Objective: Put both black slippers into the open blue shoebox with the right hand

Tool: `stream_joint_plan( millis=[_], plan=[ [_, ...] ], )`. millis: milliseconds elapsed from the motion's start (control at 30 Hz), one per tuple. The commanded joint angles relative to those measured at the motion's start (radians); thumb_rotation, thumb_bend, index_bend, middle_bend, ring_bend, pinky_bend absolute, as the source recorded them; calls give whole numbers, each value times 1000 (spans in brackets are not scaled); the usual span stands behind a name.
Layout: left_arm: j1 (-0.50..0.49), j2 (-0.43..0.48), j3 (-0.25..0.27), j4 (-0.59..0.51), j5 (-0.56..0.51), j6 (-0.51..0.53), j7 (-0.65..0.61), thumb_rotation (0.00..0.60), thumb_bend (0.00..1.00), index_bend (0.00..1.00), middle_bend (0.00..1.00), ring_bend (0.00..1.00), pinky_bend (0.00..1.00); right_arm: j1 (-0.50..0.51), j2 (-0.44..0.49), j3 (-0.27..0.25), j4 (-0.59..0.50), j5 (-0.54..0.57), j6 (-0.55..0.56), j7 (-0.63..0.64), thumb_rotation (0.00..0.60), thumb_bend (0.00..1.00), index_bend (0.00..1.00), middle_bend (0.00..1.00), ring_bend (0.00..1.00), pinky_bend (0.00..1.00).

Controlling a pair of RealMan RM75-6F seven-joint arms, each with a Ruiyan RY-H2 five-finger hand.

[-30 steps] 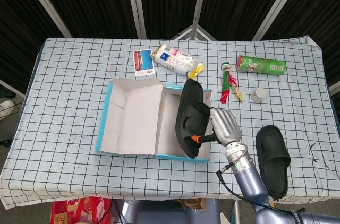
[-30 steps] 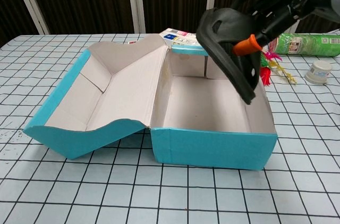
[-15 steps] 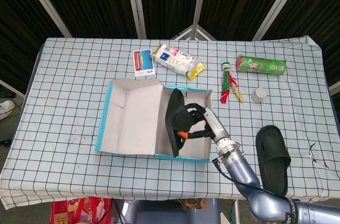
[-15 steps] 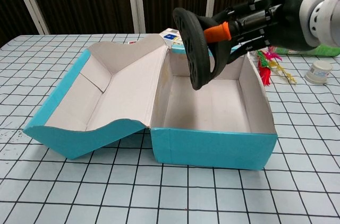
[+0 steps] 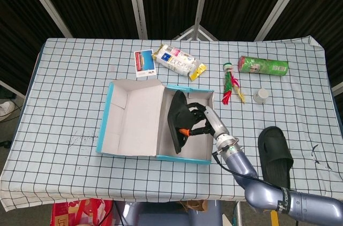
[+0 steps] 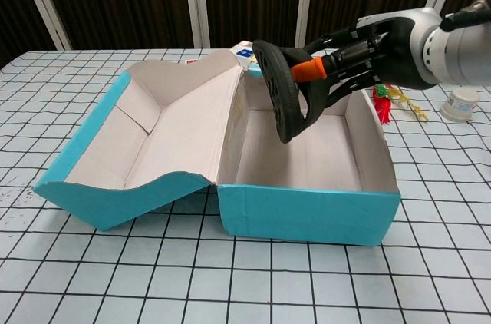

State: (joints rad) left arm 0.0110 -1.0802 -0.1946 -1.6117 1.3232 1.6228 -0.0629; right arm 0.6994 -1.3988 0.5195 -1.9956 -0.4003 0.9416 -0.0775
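My right hand [image 5: 201, 122] [image 6: 349, 63] grips a black slipper [image 5: 176, 119] [image 6: 281, 97] by its strap. The slipper stands on edge, tilted, over the open blue shoebox [image 5: 192, 159] [image 6: 307, 213], hanging in the air. The box's lid [image 5: 131, 116] [image 6: 146, 140] lies folded open to the left. A second black slipper [image 5: 275, 160] lies flat on the table to the right of the box, near the front edge. My left hand is not in either view.
Behind the box lie a small card [image 5: 143, 61], a snack packet [image 5: 177, 61] [image 6: 257, 52], a red-green-yellow toy [image 5: 231, 87] [image 6: 390, 97], a green can [image 5: 263, 65] [image 6: 449, 64] on its side and a small white cap [image 5: 261, 95] [image 6: 460, 104]. The checked cloth ends close in front.
The right hand carried the slipper leftward and down, from above the box's right wall further over the box, turning it on edge. In the last half second it sank a little lower.
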Motion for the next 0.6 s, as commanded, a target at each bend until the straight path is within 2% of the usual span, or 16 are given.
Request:
stream_joint_plan(
  millis=[33,600],
  plan=[
    [-1,0,0,0,-1,-2,2,600,373,102,63,32,131,1,-18,-17,33,-36,-10,35,600,536,655,528,663,644],
    [-2,-2,1,-2,-1,-2,8,600,373,102,63,32,131,19,-45,-68,92,-51,-35,109,600,540,655,528,663,643]
  ],
)
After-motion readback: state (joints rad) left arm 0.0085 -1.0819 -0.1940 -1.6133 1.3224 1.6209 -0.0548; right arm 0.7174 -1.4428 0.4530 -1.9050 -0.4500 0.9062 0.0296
